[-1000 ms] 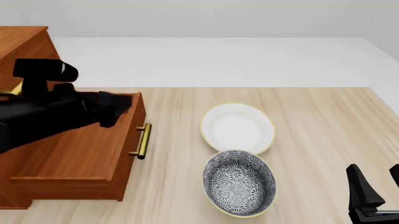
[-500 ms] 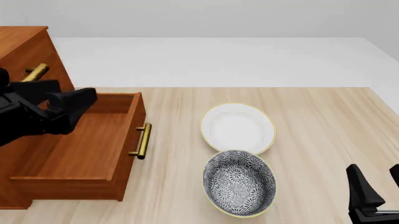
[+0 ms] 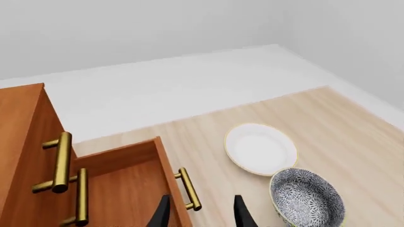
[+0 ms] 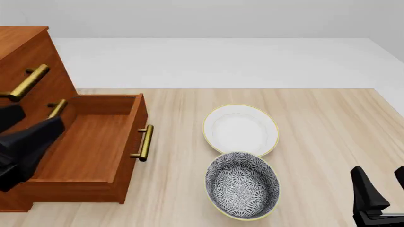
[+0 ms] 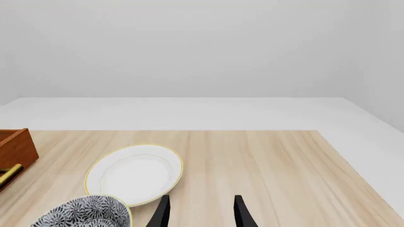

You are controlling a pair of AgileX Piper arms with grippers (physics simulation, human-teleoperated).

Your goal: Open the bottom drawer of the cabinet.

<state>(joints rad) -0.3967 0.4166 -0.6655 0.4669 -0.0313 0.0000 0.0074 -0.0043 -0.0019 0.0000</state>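
The reddish-brown cabinet (image 4: 25, 52) stands at the table's left. Its bottom drawer (image 4: 88, 146) is pulled far out toward the middle of the table and nothing shows inside it. The brass bar handle (image 4: 144, 142) faces the bowls. My left gripper (image 4: 38, 118) hangs open and empty over the drawer's left part, near the cabinet front. In the left wrist view the cabinet (image 3: 19, 123), drawer (image 3: 126, 184) and handle (image 3: 189, 189) lie ahead of the open left gripper (image 3: 202, 215). My right gripper (image 4: 381, 177) stands open at the near right corner, and the right wrist view shows the right gripper (image 5: 202, 213) holding nothing.
A white plate (image 4: 241, 129) with a thin yellow rim lies right of the drawer. A black-and-white patterned bowl (image 4: 242, 184) sits just in front of it. Two upper brass handles (image 4: 26, 81) stick out of the cabinet above the drawer. The table's far edge (image 4: 252, 88) meets white floor.
My left arm has drawn back from above the drawer toward the left near side, uncovering the upper handles. The drawer stays pulled out. The right arm has not moved.
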